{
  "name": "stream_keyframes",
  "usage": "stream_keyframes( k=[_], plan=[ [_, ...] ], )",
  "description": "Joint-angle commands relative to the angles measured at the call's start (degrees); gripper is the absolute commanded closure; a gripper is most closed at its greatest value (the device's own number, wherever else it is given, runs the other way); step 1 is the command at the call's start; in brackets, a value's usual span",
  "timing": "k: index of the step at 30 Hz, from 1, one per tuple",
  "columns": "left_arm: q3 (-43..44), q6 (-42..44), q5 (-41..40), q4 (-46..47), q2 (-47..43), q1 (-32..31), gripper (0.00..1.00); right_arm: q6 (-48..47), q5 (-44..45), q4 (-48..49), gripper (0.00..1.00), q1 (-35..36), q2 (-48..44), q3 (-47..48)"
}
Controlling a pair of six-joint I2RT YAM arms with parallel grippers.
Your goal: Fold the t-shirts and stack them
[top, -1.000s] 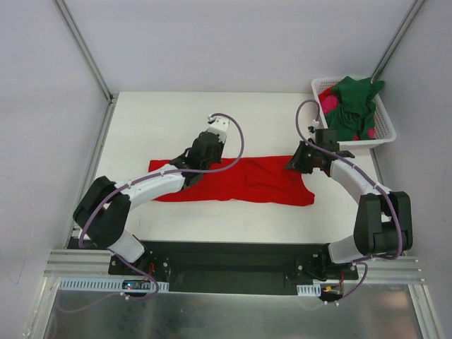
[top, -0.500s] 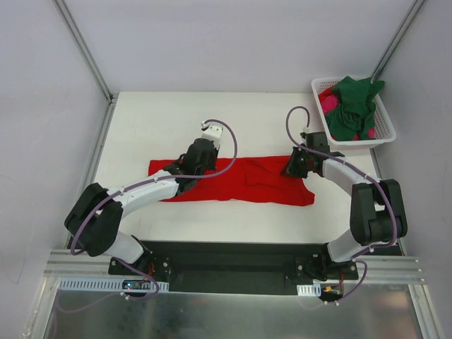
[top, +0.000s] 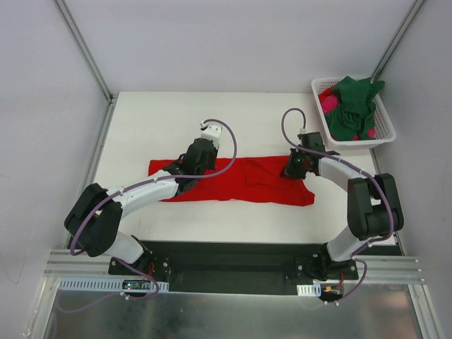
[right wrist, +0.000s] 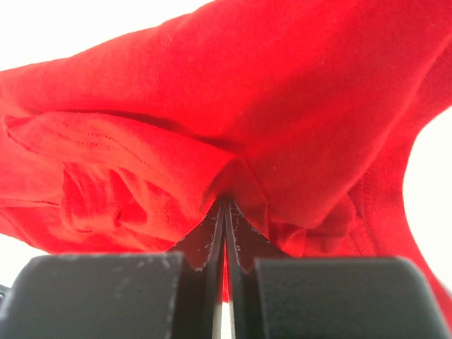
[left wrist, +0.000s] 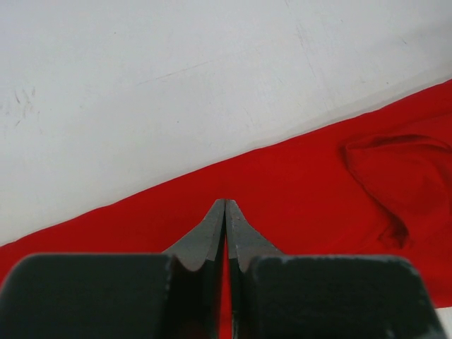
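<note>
Top external: bright red cloth t-shirt (top: 265, 187) lies spread as a wide flat band across the middle of the white table (top: 155, 120); dark green t-shirt (top: 353, 106) and magenta-pink t-shirt (top: 328, 104) sit heaped in the white slotted plastic basket (top: 353, 143) at the far right corner, not yet touched. Change over the last second: left gripper (top: 192, 162) has barely moved and still hangs above the shirt's far hem, left of centre, and its jaws have gone from part-open to closed; right gripper (top: 291, 168) has edged slightly inward along the far right corner, its jaws still closed.

Left wrist: left gripper (left wrist: 224, 205) is closed, tips meeting in the air over the red cloth (left wrist: 318, 205) just inside the hem, bare table (left wrist: 176, 85) beyond; cloth lies flat below the tips, so no ply is caught.

Right wrist: right gripper (right wrist: 224, 201) is closed, its tips pressing on a bunched ridge of red cloth (right wrist: 296, 92), not clamping it.

Judgement: neither far-edge grasp is set yet, so the first fold is not ready to begin; folding barely started, stacking not begun.
</note>
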Motion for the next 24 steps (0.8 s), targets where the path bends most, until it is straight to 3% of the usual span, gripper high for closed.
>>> stream_keyframes(
  k=[1,19,21,24],
  plan=[
    [-0.27,-0.7,-1.25,1.2,-1.41,0.14,1.0,-0.39,1.19,0.37,0.99,0.71,1.35,3.36],
    [-0.19,-0.87,0.25,1.2,-0.27,0.94,1.0,1.1,-0.83,0.45,0.99,1.06,4.25,8.37],
    [-0.19,-1.05,0.42,1.2,-0.36,0.94,1.0,2.24,-3.63,4.56,0.99,0.89,2.94,6.1],
    [-0.54,-1.14,0.25,1.2,-0.27,0.94,1.0,8.03,-8.9,18.08,0.99,0.27,0.04,-1.11]
  ],
)
